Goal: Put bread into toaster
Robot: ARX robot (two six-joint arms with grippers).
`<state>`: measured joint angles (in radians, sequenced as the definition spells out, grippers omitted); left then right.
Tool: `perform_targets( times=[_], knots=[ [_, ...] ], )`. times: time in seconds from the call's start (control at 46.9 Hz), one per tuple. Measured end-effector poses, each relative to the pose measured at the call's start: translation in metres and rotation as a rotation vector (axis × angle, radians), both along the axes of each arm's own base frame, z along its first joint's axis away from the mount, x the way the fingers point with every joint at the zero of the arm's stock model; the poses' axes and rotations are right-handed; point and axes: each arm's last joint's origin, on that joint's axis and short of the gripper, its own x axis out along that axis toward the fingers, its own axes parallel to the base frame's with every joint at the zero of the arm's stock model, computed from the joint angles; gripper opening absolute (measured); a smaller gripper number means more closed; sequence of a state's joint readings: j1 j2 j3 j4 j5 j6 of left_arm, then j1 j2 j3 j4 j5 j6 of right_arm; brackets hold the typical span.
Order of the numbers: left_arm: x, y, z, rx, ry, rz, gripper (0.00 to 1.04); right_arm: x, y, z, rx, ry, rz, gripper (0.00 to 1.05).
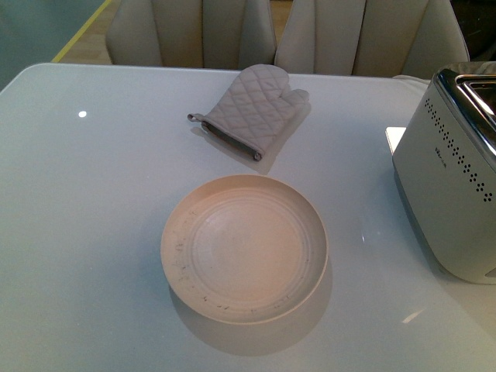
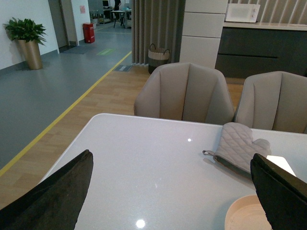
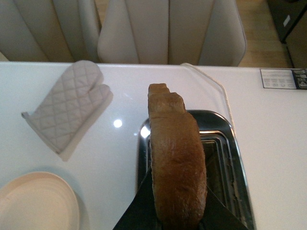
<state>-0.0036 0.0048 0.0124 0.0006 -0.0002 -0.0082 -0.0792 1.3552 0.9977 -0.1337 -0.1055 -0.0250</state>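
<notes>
In the right wrist view my right gripper point(image 3: 178, 211) is shut on the bread point(image 3: 175, 158), a brown-crusted slice held edge-up. It hangs right above the toaster's chrome top point(image 3: 225, 158), over its dark slots. The toaster point(image 1: 457, 178) is a silver-grey box with dotted sides at the table's right edge in the front view; neither arm shows there. My left gripper point(image 2: 172, 191) is open and empty, its black fingers point(image 2: 53, 196) spread wide above the white table, away from the bread and toaster.
An empty cream plate point(image 1: 244, 248) sits mid-table; its rim shows in the left wrist view point(image 2: 244, 215) and the right wrist view point(image 3: 38, 201). A grey quilted oven mitt point(image 1: 252, 108) lies behind it. Beige chairs point(image 2: 184, 93) stand at the table's far edge.
</notes>
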Motion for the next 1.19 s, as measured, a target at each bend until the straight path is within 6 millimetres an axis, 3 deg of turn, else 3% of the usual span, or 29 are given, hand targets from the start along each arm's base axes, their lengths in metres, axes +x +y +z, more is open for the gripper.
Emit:
perform_targets(
  times=[0.234,0.98,1.193],
  knots=[
    [0.0,0.0,0.0,0.0,0.0,0.0,0.98,0.004,-0.012,-0.011,-0.044,0.08,0.012,0.04],
    [0.0,0.0,0.0,0.0,0.0,0.0,0.98,0.024,-0.009,-0.052,-0.117,0.279,0.019,0.04],
    [0.0,0.0,0.0,0.0,0.0,0.0,0.98,0.039,-0.005,-0.053,-0.149,0.362,0.033,0.04]
  ],
)
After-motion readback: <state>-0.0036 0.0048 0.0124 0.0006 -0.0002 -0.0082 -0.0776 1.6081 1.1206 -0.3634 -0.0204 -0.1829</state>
